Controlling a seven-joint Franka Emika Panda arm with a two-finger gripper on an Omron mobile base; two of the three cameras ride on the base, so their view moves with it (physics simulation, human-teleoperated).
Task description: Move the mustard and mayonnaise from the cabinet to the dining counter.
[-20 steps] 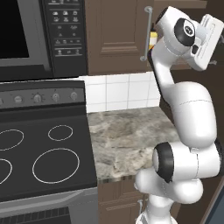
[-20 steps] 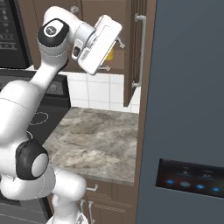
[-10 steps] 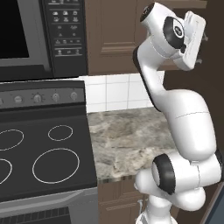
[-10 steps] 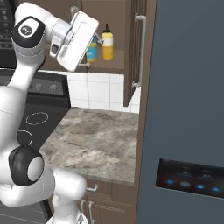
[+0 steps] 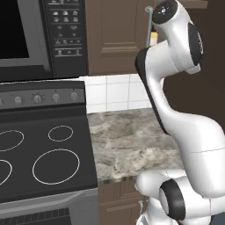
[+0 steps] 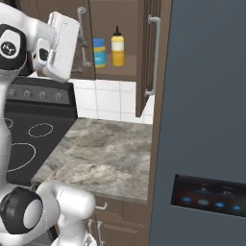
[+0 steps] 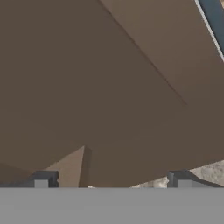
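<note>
Now that the white arm has swung its hand leftward, away from the opening of the dark brown wooden wall cabinet [image 6: 120,72], the shelf inside stands unobstructed in the right base view, where a second ago the hand block sat in front of it. On that shelf the mayonnaise [image 6: 99,53], a short squat jar with a blue lid and a blue and yellow label, stands upright just beside the mustard [image 6: 117,47], a slim yellow squeeze bottle with a dark pointed nozzle, which is the slightly taller of the two. Both remain untouched, well apart from the hand. The gripper [image 7: 111,180] is spread wide with nothing between its two dark tips, and the hand view looks onto plain brown cabinet panelling with a sliver of veined marble worktop [image 6: 105,153] at the lower right. Its right door, with a long silver bar handle [image 6: 154,55], hangs open edge-on. Judging by this, the door-opening step looks finished and the first pick is next; neither item has begun its trip to the dining counter.
</note>
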